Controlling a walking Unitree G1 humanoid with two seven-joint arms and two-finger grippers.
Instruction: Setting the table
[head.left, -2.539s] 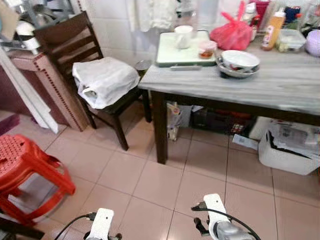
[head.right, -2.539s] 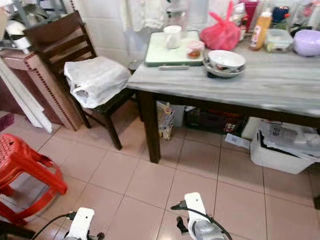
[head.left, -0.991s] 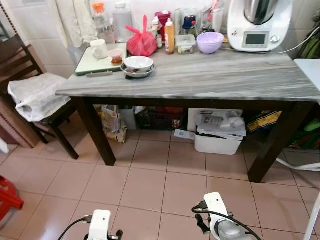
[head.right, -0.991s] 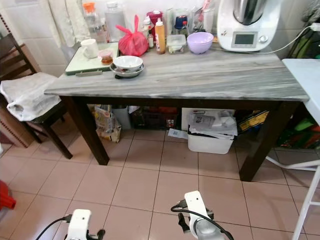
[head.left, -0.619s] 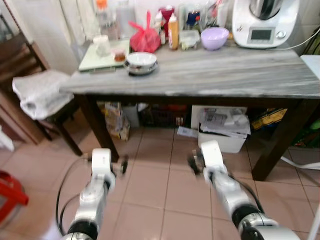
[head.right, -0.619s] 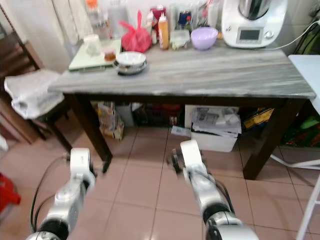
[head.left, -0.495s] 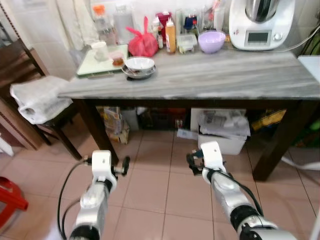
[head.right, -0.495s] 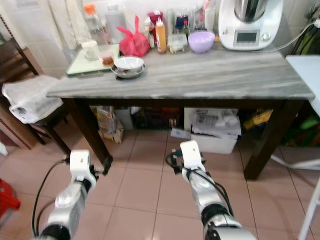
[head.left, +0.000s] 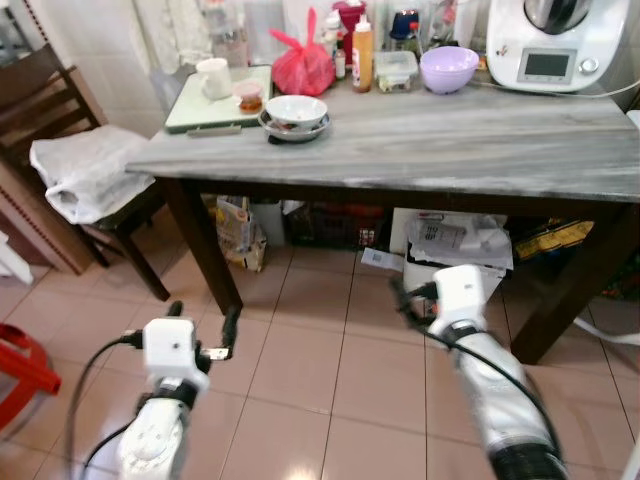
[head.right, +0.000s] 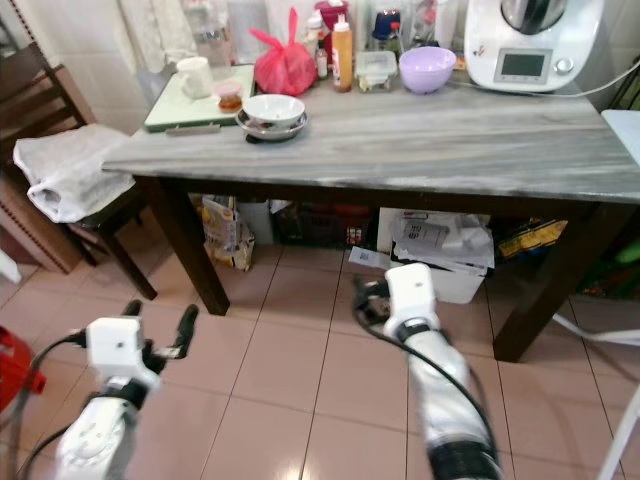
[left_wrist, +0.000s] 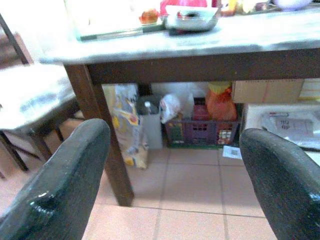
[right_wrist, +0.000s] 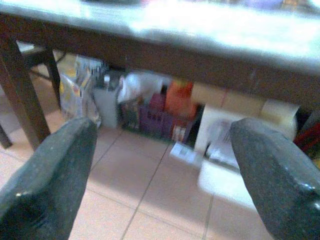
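Bowl (head.left: 295, 108) sits stacked on a plate (head.left: 292, 127) near the left end of the grey table (head.left: 480, 140), beside a green tray (head.left: 195, 105) holding a mug (head.left: 212, 77). Left gripper (head.left: 201, 328) and right gripper (right_wrist: 160, 165) hang over the floor tiles with fingers spread, empty

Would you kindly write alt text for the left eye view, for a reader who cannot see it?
A long grey wood-grain table holds a white bowl on a plate, a red plastic bag and a lilac bowl. Below, over pink floor tiles, the left gripper and right gripper are raised, fingers apart.
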